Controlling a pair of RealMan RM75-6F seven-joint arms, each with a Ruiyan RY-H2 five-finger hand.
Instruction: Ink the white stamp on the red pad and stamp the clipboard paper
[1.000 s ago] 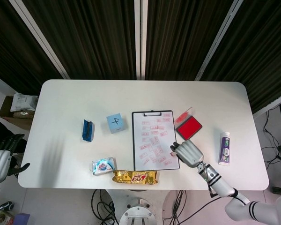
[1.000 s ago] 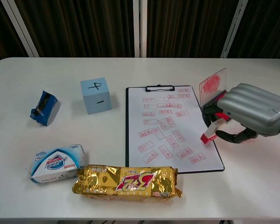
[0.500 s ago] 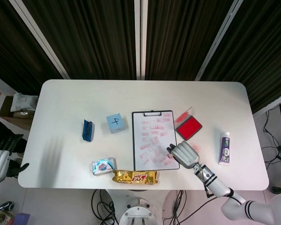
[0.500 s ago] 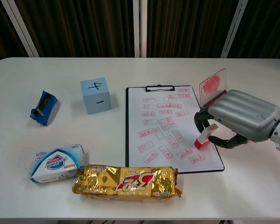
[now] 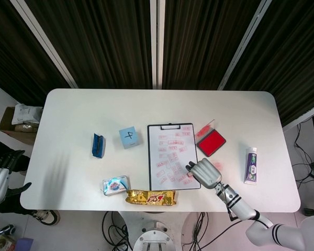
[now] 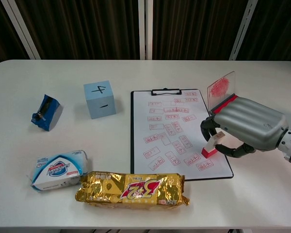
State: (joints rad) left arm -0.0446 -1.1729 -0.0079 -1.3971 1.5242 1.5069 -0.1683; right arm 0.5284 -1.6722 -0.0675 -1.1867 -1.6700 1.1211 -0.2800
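Note:
The clipboard [image 5: 172, 156] [image 6: 177, 133] lies mid-table, its white paper covered with several red stamp marks. My right hand [image 5: 205, 172] [image 6: 243, 127] grips the white stamp [image 6: 212, 145], whose red base rests on the paper near the clipboard's lower right. In the head view the hand hides the stamp. The red ink pad [image 5: 210, 141] [image 6: 223, 101] sits open just right of the clipboard, its clear lid [image 6: 220, 88] standing up behind it. My left hand [image 5: 1, 177] hangs off the table's left edge, fingers loosely apart and holding nothing.
A blue cube [image 5: 129, 137] [image 6: 100, 99] marked 4 and a blue sharpener-like object [image 5: 98, 145] [image 6: 46, 112] lie left of the clipboard. A wipes pack [image 6: 58, 169] and a gold snack bag [image 6: 133, 188] sit along the front edge. A toothpaste tube [image 5: 251, 165] lies far right.
My right hand lowered the stamp onto the paper's lower right; the stamp's base now touches the sheet. The left hand stayed put.

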